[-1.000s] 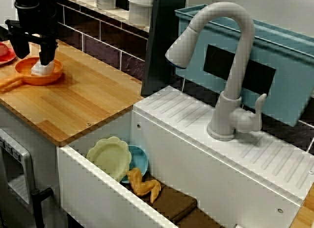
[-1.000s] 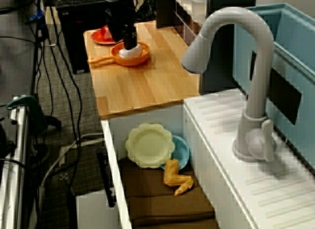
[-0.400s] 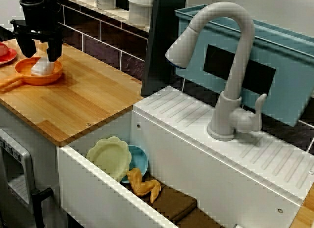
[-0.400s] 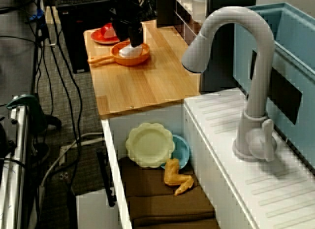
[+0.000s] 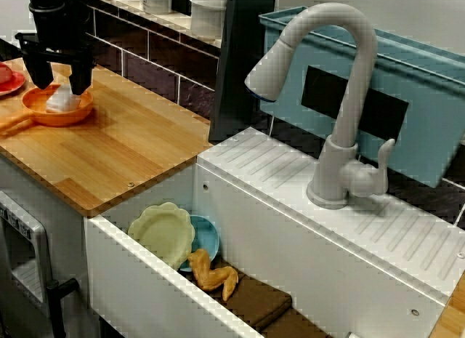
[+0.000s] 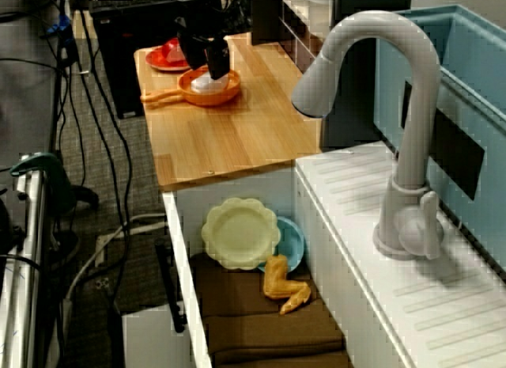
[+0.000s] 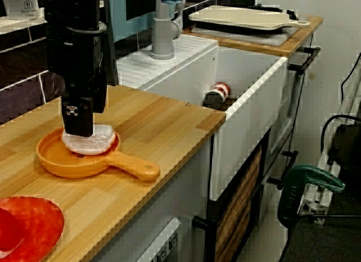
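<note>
My claw (image 5: 57,84) now stands wide and about as high as one second ago, with a finger on each side of the white round piece (image 5: 62,99). So the piece is released; it lies in the orange pan (image 5: 35,117), upper left on the desk (image 5: 138,145).

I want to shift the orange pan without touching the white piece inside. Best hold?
Probably its handle, from above: it juts out low over the wooden counter, clear of the white piece and the open gripper above it.
</note>
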Robot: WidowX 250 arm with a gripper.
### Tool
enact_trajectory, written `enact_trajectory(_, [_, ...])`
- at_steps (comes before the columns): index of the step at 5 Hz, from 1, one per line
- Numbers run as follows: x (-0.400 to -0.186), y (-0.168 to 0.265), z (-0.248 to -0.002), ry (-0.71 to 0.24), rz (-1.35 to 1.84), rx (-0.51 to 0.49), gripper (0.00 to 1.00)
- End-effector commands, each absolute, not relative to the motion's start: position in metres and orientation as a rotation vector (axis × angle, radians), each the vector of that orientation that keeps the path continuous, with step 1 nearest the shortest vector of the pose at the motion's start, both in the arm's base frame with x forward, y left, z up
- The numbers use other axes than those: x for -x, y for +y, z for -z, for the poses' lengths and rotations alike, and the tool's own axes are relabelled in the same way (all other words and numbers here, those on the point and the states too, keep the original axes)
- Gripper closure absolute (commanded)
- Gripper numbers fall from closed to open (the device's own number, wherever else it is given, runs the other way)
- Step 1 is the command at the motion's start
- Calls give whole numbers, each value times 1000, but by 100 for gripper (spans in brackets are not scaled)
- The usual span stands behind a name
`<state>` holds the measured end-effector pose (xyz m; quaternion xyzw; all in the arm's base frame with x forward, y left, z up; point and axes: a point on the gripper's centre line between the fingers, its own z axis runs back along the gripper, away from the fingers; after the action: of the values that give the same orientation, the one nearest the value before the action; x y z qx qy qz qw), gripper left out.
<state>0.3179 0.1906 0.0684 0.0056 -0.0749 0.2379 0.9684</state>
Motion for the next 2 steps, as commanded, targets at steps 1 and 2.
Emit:
enact_trajectory(1, [-316, 198, -73, -184, -493, -38, 0])
enact_trajectory(2, [-316, 199, -71, -179, -497, -33, 0])
